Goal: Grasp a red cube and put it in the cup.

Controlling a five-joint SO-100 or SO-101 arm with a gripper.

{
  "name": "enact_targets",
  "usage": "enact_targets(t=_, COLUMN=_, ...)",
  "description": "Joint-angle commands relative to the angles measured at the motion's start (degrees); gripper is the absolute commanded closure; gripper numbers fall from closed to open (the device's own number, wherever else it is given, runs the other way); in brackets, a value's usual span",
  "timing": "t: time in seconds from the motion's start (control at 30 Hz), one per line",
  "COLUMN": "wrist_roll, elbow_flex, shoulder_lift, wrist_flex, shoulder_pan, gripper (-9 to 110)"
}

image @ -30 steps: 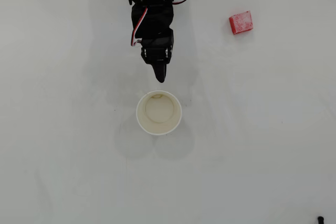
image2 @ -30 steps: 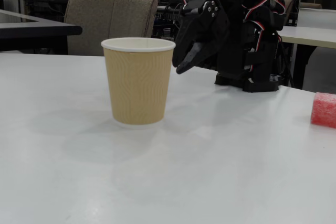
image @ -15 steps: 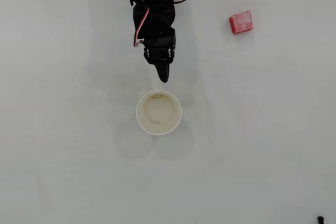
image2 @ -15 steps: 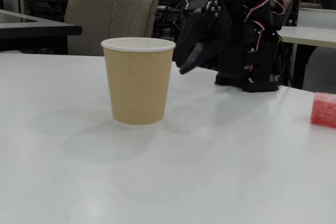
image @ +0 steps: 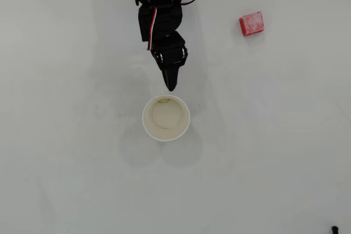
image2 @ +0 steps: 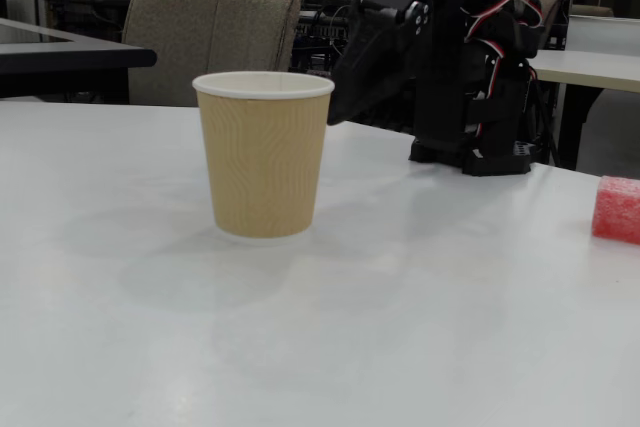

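1. Cube-and-cup work stands on a white table (image: 274,163), bare but for the arm, the two task things and a tiny dark speck at the lower right edge of the overhead view.

2. We see the black arm (image: 159,4) reaching down from the top edge of the overhead view, its gripper (image: 170,85) pointing at the cup and hanging just short of the rim. In the fixed view the gripper (image2: 338,112) sits beside the cup's lip, about level with it, clear of the table. The fingers look pressed together into one dark point and nothing is pinched between them.

3. The cup (image: 166,118) stands upright near the middle of the table, a white ring with a cream inside and nothing in it; from the side, the cup (image2: 263,152) shows a ribbed tan wall. We judge it light and easy to knock over, so the fingers should stay off its rim.

4. The red cube (image: 252,23) lies on the table well apart from both cup and gripper, up and to the right in the overhead view, at the right edge in the fixed view (image2: 616,209). It is untouched, so the grasp is not yet begun.

5. Our handling judgement: the cube looks small, light and somewhat spongy, with scuffed whitish faces and rounded edges. We would spread the fingers and close on two opposite flat side faces, low and centred, not on the corners, where it could squirt out. A gentle squeeze should do; it sits slightly turned, so the wrist may need to match that angle.
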Motion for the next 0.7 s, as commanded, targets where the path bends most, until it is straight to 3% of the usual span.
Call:
enact_targets(t=0.0, wrist_roll=-13.80, elbow_flex=4.13, shoulder_lift=0.44, wrist_flex=0.53, shoulder_pan=0.62, gripper=101)
enact_targets(t=0.33, wrist_roll=-63.81, elbow_flex=4.13, shoulder_lift=0.44, wrist_flex=6.33, shoulder_pan=3.16, gripper=101)
enact_targets(t=0.43, wrist_roll=-71.46, elbow_flex=4.13, shoulder_lift=0.44, wrist_flex=7.47, shoulder_pan=2.11, gripper=101)
enact_targets(t=0.67, wrist_roll=-72.33, elbow_flex=4.13, shoulder_lift=0.44, wrist_flex=7.29, shoulder_pan=-5.98, gripper=101)
